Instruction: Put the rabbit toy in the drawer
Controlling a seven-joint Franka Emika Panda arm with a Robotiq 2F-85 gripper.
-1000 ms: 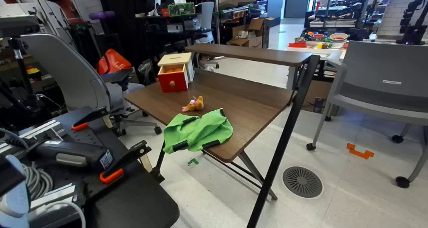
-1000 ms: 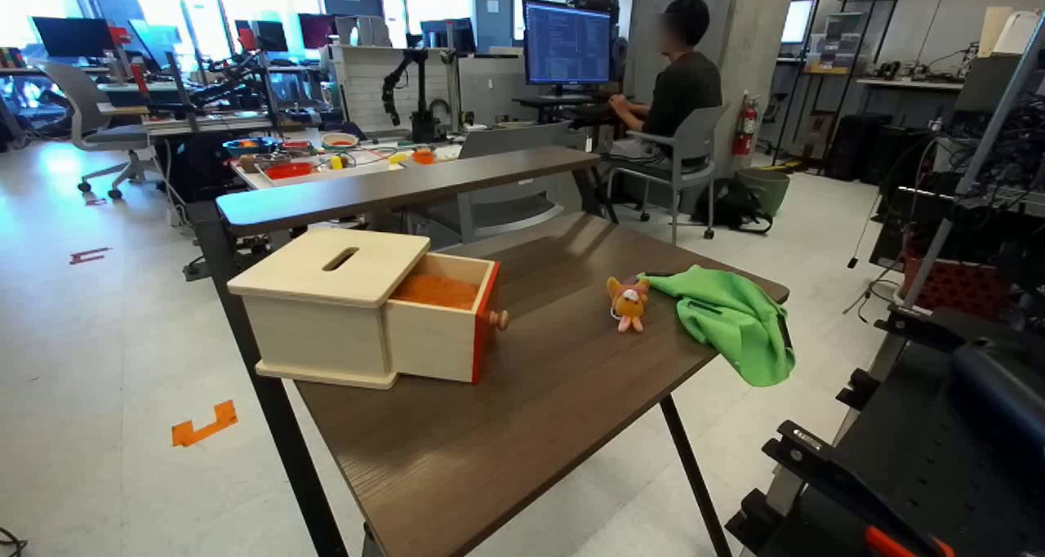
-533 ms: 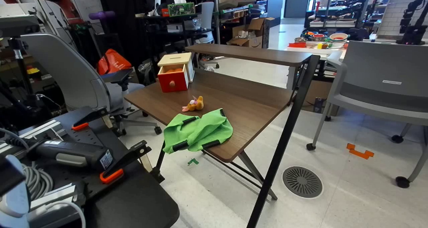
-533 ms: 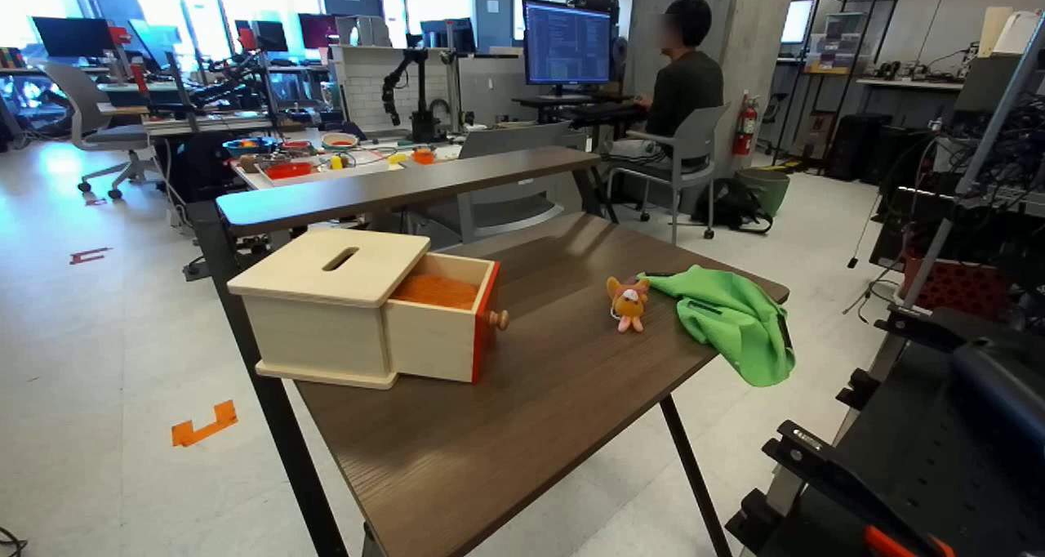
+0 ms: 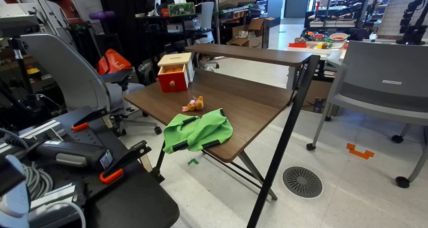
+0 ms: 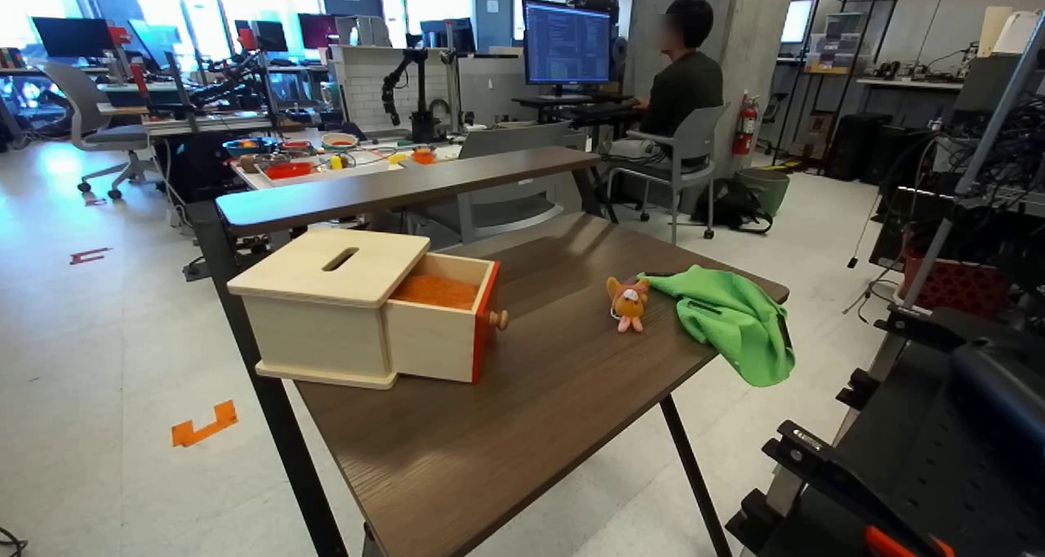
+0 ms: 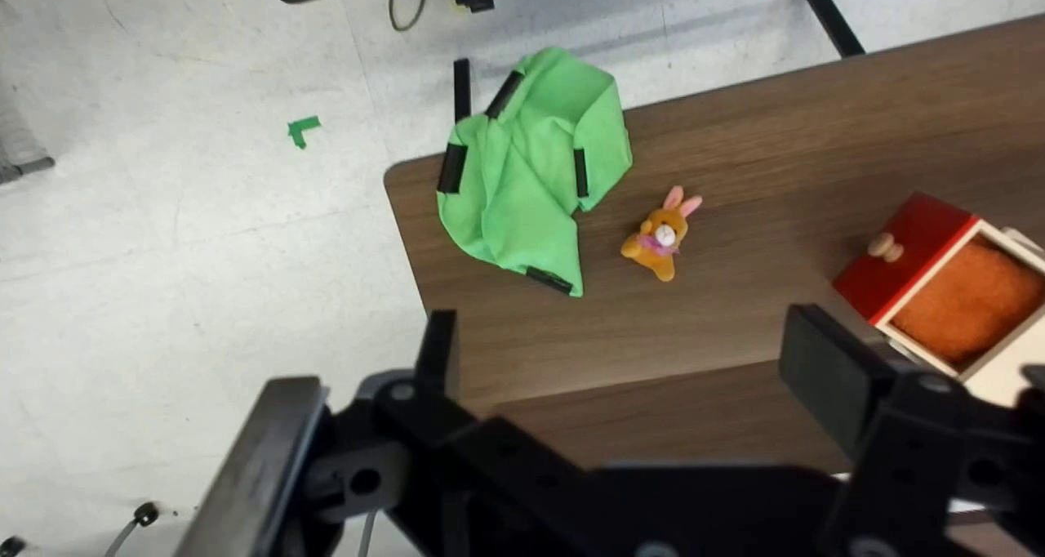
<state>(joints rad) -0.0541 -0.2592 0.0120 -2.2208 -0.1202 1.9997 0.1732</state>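
The rabbit toy is small and orange-brown with pink ears and a pink-purple neck bow. It lies on the brown table in both exterior views (image 5: pixel 195 104) (image 6: pixel 629 304) and in the wrist view (image 7: pixel 660 234). The red-fronted drawer with a round wooden knob stands pulled out of its pale wooden box, in both exterior views (image 5: pixel 176 82) (image 6: pixel 433 340) and in the wrist view (image 7: pixel 906 255). Something orange and soft lies inside it. My gripper (image 7: pixel 624 316) is open and empty, above the table. In the wrist view the toy shows beyond the fingertips, between them. The exterior views do not show the gripper.
A crumpled green cloth (image 5: pixel 199 129) (image 6: pixel 727 320) (image 7: pixel 535 173) with black patches lies beside the toy and hangs over the table edge. A raised shelf (image 5: pixel 247 54) (image 6: pixel 408 185) runs along one long side of the table (image 5: pixel 247 117). The wooden box (image 6: pixel 318 328) stands near one end.
The toy, drawer and cloth have not moved. In the background the seated person has shifted their arms slightly.
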